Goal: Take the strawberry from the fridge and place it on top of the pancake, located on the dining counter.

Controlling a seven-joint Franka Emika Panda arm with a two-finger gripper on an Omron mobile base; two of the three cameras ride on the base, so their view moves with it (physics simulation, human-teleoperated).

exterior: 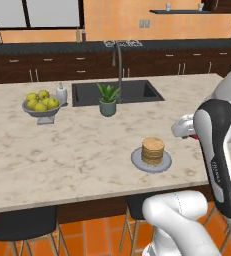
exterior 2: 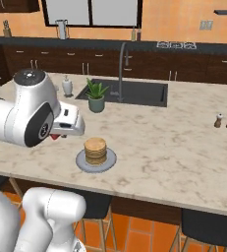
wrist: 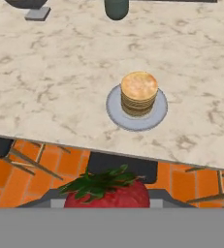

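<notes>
Strawberry in fingers, short of the desk edge

Fingers (wrist: 106, 206) clamped on the bright red strawberry with green leafy cap (wrist: 107, 191); in hand view it sits at the bottom, over orange floor tiles and a dark stool seat (wrist: 120, 164), on the near side of the desk edge. A bit of red shows under the white hand in right base view (exterior 2: 56, 137).

Stack of round tan-golden pancakes (wrist: 139, 93) stands on a small round grey plate (wrist: 114, 112) on the beige-white marbled stone desk (exterior: 77, 145). Plate sits near the desk's front edge, with a strip of bare stone between its rim and the edge. Top pancake is bare.

Open room: bare stone all round the plate, wide to the left and right in hand view. Behind it, well apart: small green plant in a grey-green pot (exterior: 107, 100) just at the front rim of the inset dark sink (exterior: 132, 91), with the tall grey faucet (exterior: 119, 62) behind. Grey pedestal bowl of yellow-green fruit (exterior: 41, 105) and small white bottle (exterior: 61, 93) far to the left. Two small brown shakers (exterior 2: 224, 120) far to the right, well apart from the plate.
</notes>
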